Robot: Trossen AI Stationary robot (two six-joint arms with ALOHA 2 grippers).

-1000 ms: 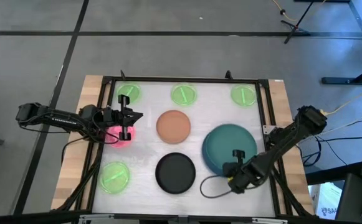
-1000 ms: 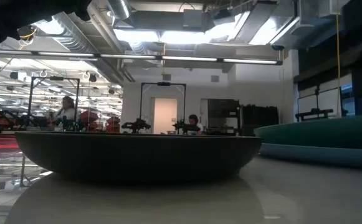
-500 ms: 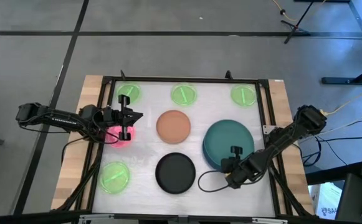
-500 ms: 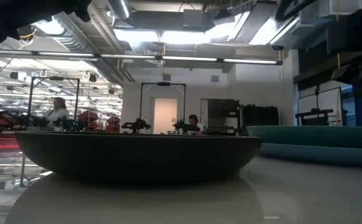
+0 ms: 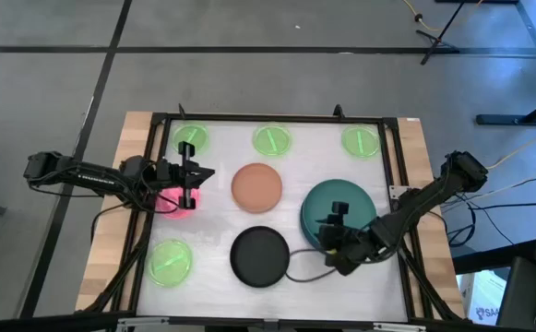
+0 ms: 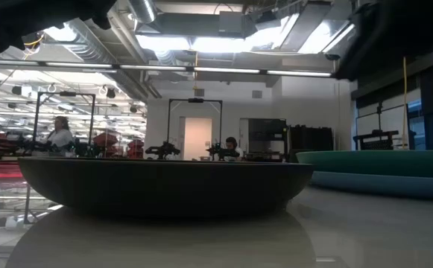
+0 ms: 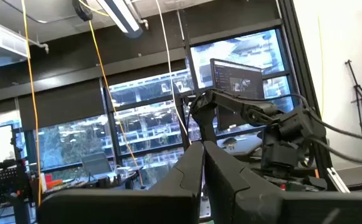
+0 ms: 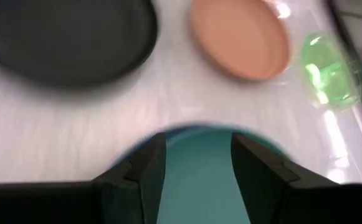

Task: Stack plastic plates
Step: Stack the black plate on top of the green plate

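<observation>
High view: the right hand (image 5: 334,231), fingers part open, hangs over the dark green plate's (image 5: 341,205) near rim. The left hand (image 5: 186,172), shut, hovers above the pink plate (image 5: 176,203).

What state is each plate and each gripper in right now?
dark green plate: stacked on the blue plate.
black plate: alone, flat on the table.
tan-orange plate: alone, flat.
pink plate: under the left gripper.
four lime-green plates: separate, unstacked.
left gripper: over the pink plate.
right gripper: open, over the dark green plate's edge.
</observation>
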